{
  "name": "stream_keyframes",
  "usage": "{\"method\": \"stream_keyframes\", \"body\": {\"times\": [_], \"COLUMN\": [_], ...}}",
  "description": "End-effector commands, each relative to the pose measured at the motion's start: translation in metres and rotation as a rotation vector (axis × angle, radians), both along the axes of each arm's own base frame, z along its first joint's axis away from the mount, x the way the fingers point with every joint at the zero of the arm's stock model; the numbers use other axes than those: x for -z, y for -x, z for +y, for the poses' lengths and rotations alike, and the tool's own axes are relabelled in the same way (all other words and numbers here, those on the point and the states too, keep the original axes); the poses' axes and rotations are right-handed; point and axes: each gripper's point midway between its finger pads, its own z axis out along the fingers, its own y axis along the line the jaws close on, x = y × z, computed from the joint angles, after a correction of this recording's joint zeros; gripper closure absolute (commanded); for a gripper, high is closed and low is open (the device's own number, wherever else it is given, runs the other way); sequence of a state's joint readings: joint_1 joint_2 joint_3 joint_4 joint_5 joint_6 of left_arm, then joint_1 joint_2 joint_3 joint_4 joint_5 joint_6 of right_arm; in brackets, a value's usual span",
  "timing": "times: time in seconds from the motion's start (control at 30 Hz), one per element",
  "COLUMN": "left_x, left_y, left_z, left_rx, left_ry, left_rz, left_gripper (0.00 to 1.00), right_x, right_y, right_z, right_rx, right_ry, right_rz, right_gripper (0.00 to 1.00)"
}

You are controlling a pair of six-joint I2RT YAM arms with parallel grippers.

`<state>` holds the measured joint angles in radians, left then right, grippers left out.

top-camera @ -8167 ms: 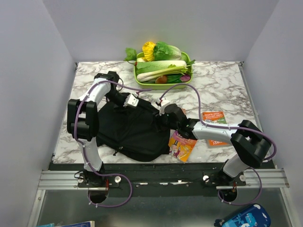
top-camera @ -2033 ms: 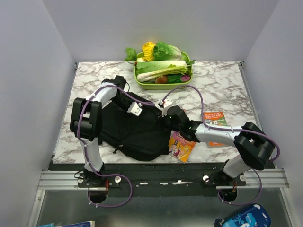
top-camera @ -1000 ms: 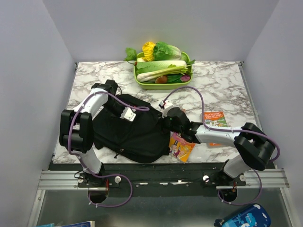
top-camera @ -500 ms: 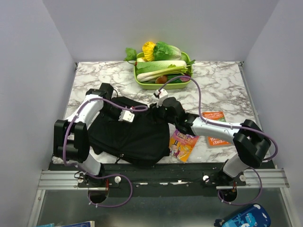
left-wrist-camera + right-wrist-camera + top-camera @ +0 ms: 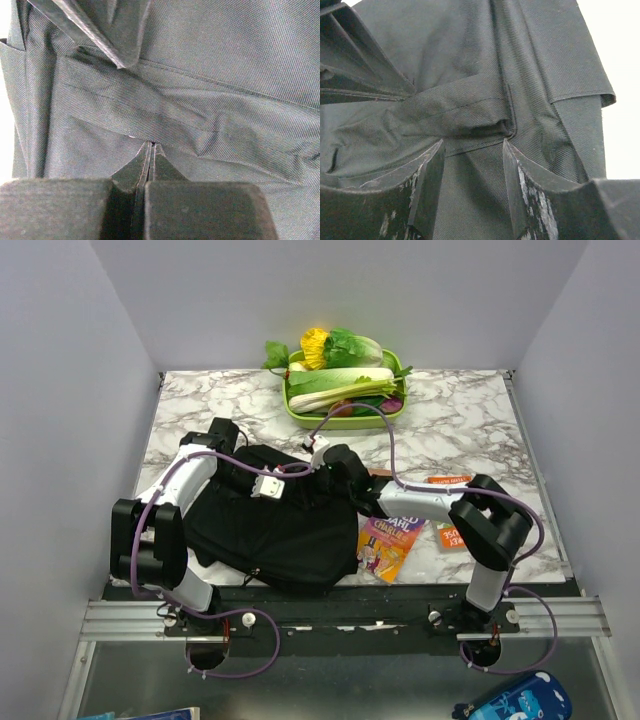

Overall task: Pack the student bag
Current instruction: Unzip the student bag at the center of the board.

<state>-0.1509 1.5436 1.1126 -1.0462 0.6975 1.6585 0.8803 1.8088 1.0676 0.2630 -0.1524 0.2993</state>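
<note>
The student bag (image 5: 268,532) lies flat on the marble table, a black fabric backpack left of centre. My left gripper (image 5: 283,478) is at its upper edge. In the left wrist view that gripper (image 5: 151,146) is shut, with the bag's fabric (image 5: 225,60) puckered into creases at its tips. My right gripper (image 5: 318,472) hovers over the bag's top right part. In the right wrist view the right gripper (image 5: 472,145) is open, its fingers (image 5: 427,180) straddling flat fabric just short of a thick fold (image 5: 460,117); nothing lies between them.
A yellow-orange book (image 5: 387,542) lies right of the bag, near the front edge. Another orange book (image 5: 449,536) is partly hidden behind my right forearm. A green tray (image 5: 396,406) full of vegetables stands at the back centre. Grey walls enclose the table.
My right gripper has opened and swung left and back along the bag's top. My left arm has drawn the bag a little toward the front, its gripper now shut on it.
</note>
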Motion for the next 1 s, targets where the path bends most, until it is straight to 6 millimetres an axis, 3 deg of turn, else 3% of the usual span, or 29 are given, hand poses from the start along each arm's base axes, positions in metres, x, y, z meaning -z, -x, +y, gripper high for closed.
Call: {"method": "stream_keyframes", "body": {"times": [0.0,0.23,0.47,0.7,0.87,0.97], "left_x": [-0.01,-0.009,-0.005,-0.003,-0.003,-0.004], "left_y": [0.004,0.009,0.013,0.013,0.014,0.013], "left_z": [-0.011,-0.011,-0.007,-0.007,-0.007,-0.007], "left_rx": [0.008,0.027,0.047,0.049,0.048,0.05], "left_ry": [0.074,0.072,0.051,0.058,0.055,0.054], "left_rz": [0.004,0.019,0.015,0.014,0.015,0.01], "left_gripper": [1.0,1.0,1.0,1.0,1.0,1.0], "right_x": [-0.015,-0.013,-0.016,0.001,-0.001,-0.002], "right_y": [-0.003,-0.013,-0.038,-0.042,-0.05,-0.047], "right_z": [0.015,0.021,0.014,-0.006,-0.009,0.0], "right_rx": [-0.049,-0.034,0.019,0.097,0.13,0.09], "right_ry": [-0.069,-0.064,0.008,0.062,0.066,0.032], "right_rz": [-0.004,-0.013,-0.085,-0.083,-0.101,-0.072], "right_gripper": [0.42,0.42,0.42,0.39,0.38,0.38]}}
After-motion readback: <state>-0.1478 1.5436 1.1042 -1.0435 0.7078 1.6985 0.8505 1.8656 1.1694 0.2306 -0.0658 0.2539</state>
